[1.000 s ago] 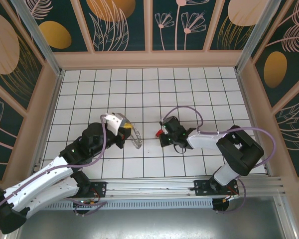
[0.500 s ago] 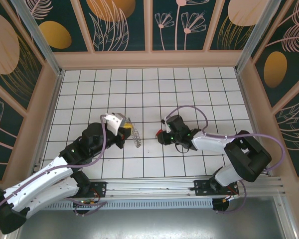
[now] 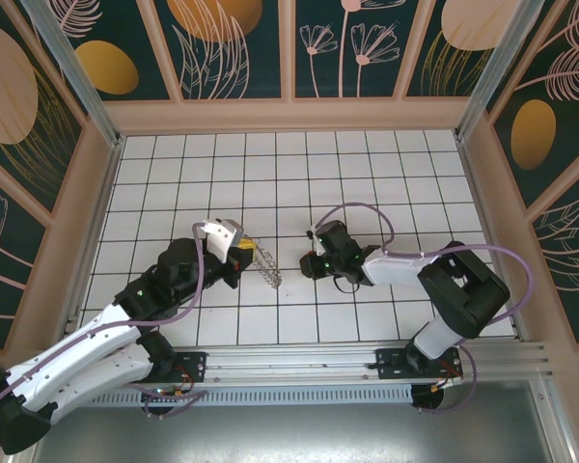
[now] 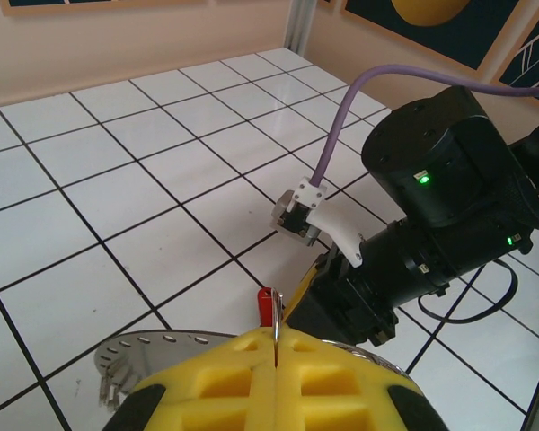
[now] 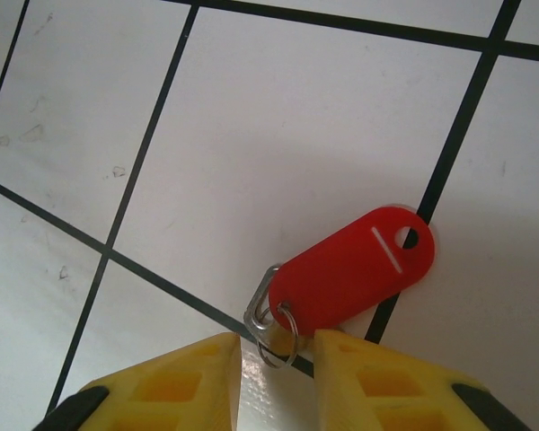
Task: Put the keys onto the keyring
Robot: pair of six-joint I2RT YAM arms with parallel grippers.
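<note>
Starting at the near edge of the bench (image 3: 251, 323), a grey rail (image 3: 289, 359) carries the left arm (image 3: 174, 270) and the right arm (image 3: 396, 268), both leaning inward over its white tiled top. The left arm extends from the near left corner. The left jaws are clenched on the keyring (image 3: 268, 263), a grey toothed metal piece that sticks out sideways toward the right arm, left of the bench's middle. In the left wrist view the yellow pads (image 4: 216, 382) press together on its thin edge, and the ring's flat grey face (dotted with small holes there) shows just past them.

Just beyond the ring, near the bench's middle, is the key (image 5: 355, 269): a flat red tag with a slot and a hole at its outer end and a small grey metal loop (image 5: 271, 316) at the other. It crosses a dark grid line; whether it lies flat on the tile or hangs just off it I cannot tell. The right arm extends from the near right corner, and the right jaws stand released, parted a little, with the loop in the gap between the yellow fingertips (image 5: 377, 377). Key and keyring are near each other but apart.

Farther on, the tiles run to the far edge, backed by a wooden wall (image 3: 289, 114) with dark leaf-patterned panels.
</note>
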